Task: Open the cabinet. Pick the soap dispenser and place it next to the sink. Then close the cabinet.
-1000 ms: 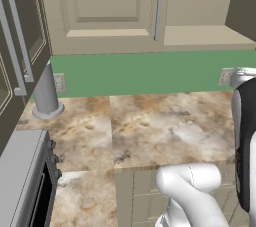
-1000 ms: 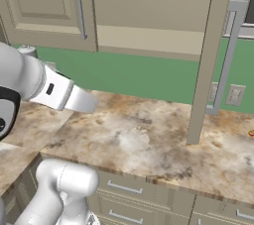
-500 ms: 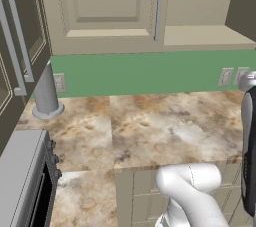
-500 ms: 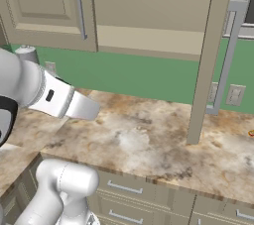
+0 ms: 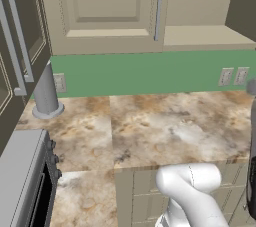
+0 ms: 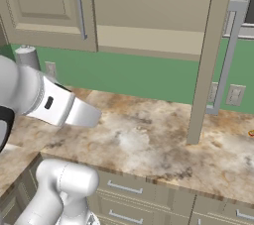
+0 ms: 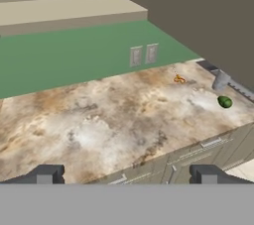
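Note:
The beige cabinet (image 6: 149, 16) has its left door (image 5: 105, 11) shut and its right door (image 6: 208, 55) swung open, edge-on in the right base view, baring a plain shelf (image 5: 205, 36). In the hand view my gripper (image 7: 126, 177) is open with nothing between its dark fingertips (image 7: 44, 174), and it looks out low over the marbled counter (image 7: 99, 120). A small pale grey upright cylinder, seemingly the soap dispenser (image 7: 221, 80), stands on the counter far ahead to the right, well apart from the gripper.
A large grey flared-base post (image 5: 46, 93) stands at the counter's left by a dark brown cabinet (image 5: 15, 46). Wall outlets (image 7: 144, 54) sit on the green backsplash. A small green object (image 7: 225, 102) and an orange one (image 7: 178, 79) lie near the cylinder. Drawer fronts (image 6: 124, 189) run below.
The arm has swung further right, sliding almost out of the left base view's right edge. Its forearm has dropped slightly and reached right in the right base view. Cabinet doors have not moved.

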Tool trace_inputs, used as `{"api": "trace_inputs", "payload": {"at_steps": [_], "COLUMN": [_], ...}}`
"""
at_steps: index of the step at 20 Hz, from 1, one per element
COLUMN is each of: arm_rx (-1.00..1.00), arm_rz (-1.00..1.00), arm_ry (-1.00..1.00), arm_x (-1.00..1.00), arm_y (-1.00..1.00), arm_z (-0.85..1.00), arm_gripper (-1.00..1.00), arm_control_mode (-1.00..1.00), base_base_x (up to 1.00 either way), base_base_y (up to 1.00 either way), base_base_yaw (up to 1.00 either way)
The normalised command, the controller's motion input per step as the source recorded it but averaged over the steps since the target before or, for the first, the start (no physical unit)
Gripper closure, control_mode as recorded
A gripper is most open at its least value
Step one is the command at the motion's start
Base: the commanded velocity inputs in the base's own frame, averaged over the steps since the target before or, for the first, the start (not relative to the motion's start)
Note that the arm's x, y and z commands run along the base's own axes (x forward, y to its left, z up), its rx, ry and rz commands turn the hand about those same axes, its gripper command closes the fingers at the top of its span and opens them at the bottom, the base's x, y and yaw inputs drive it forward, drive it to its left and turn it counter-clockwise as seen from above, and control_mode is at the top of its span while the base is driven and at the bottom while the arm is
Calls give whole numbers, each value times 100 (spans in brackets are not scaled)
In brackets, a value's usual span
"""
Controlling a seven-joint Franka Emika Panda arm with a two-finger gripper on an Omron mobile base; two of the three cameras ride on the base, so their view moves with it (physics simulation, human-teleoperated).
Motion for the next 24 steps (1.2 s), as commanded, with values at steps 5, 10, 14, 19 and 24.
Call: {"api": "trace_inputs", "payload": {"at_steps": [5,10,14,19,24], "arm_rx": [0,0,0,-1,-1], "arm_rz": [0,0,0,0,0], "arm_ry": [0,0,0,-1,-2], "arm_x": [-11,-5,-8,-8,-8], "arm_y": [-11,-13,-11,-5,-4], "arm_z": [0,0,0,0,0], "arm_gripper": [-100,-100,-100,-100,-100], "arm_control_mode": [-100,-100,-100,-100,-100], "base_base_x": [0,0,0,0,0], "base_base_y": [0,0,0,0,0], "base_base_yaw": [0,0,0,0,0]}}
